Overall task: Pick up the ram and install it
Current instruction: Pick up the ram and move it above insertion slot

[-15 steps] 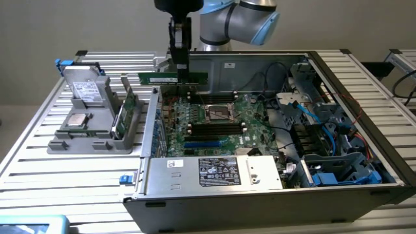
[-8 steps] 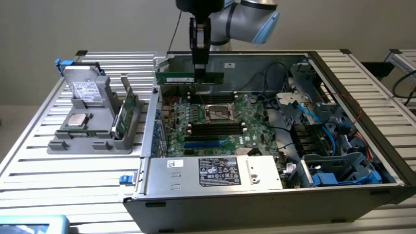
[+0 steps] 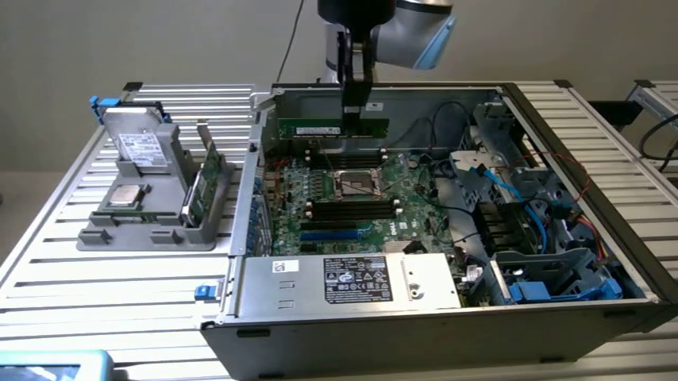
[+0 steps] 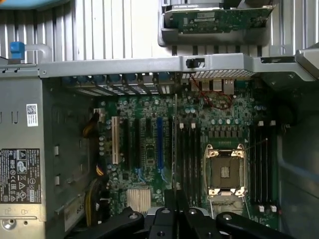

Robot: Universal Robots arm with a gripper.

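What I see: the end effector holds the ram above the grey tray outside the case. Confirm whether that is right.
Not right. The end effector holds the ram above the motherboard inside the open case, not above the grey tray outside it; the exterior view shows this.
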